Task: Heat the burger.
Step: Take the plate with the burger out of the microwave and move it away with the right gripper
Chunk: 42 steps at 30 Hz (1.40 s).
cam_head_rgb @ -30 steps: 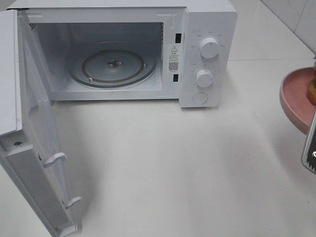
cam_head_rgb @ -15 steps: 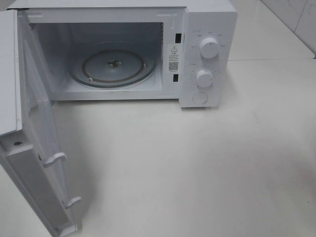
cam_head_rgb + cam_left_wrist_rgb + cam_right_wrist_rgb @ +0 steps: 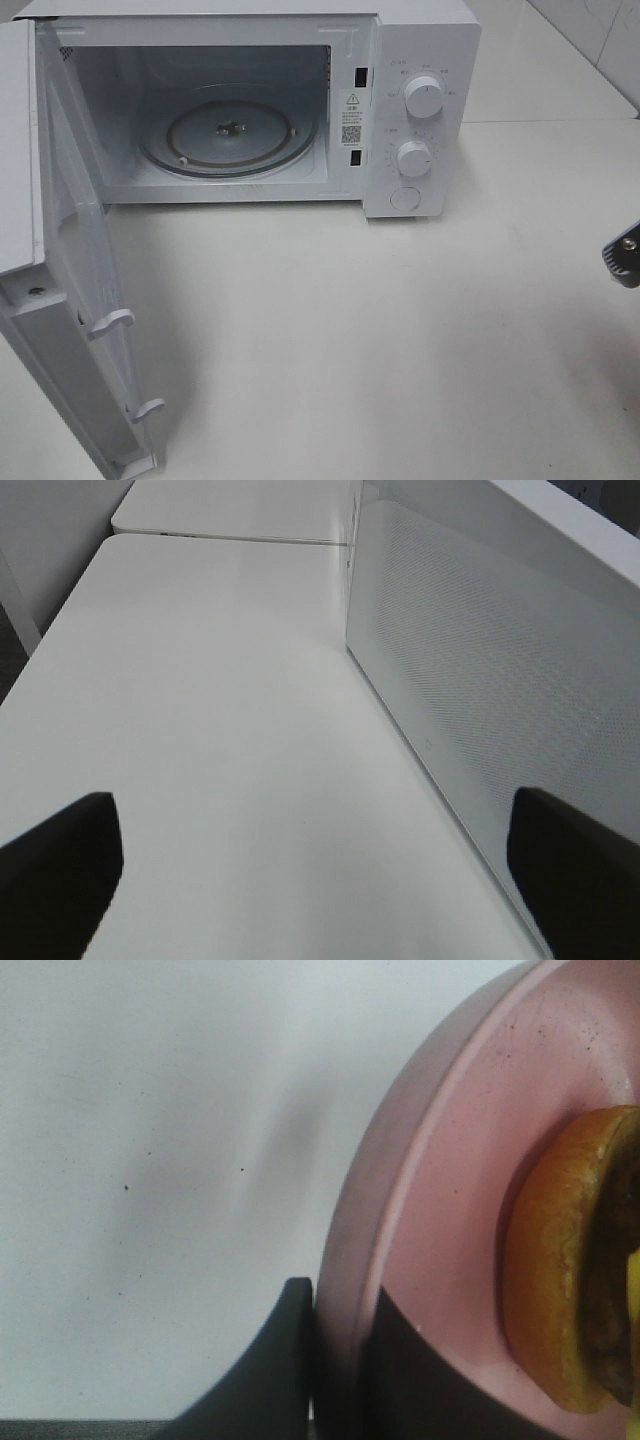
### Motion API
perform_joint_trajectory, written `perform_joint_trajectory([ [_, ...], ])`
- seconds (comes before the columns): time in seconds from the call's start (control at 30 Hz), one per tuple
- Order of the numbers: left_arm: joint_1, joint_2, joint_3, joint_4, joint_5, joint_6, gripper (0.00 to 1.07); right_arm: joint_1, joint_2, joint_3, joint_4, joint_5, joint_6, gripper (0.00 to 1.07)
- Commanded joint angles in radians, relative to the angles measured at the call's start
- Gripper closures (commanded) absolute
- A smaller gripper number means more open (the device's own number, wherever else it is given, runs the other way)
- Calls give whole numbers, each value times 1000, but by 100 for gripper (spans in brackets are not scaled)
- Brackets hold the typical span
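White countertop (image 3: 380, 330) runs under everything you see. At far left the microwave door (image 3: 75, 300) hangs swung out, so the cavity and its glass turntable (image 3: 228, 135) stand ready for loading. Your left gripper (image 3: 320, 865) waits beside that door, jaws spread wide and empty. On the right, your right gripper (image 3: 340, 1360) pinches the rim of the pink plate (image 3: 440, 1180) that carries the burger (image 3: 575, 1260), likely for carrying it in. A second ago plate and burger showed at the overhead view's right edge; now only a bit of that arm does.
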<state>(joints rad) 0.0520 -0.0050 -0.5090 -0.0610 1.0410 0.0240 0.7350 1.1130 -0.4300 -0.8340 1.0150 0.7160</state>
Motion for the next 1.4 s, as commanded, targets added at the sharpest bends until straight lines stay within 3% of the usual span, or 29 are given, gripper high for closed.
perform_joint_trajectory([
  [0.03, 2, -21, 5, -9, -5, -3, 6, -3, 54, -7, -102, 18, 91, 107],
  [0.67, 2, -21, 5, -9, -5, -3, 6, -4, 449, -7, -238, -169, 444, 107],
  [1.0, 2, -21, 5, -9, -5, -3, 6, -4, 558, -7, -337, -185, 626, 105],
  [1.27, 2, -21, 5, -9, -5, -3, 6, -45, 626, -7, -332, -248, 665, 103],
  [1.4, 2, -21, 5, -9, -5, -3, 6, -62, 641, -10, -339, -254, 681, 97],
])
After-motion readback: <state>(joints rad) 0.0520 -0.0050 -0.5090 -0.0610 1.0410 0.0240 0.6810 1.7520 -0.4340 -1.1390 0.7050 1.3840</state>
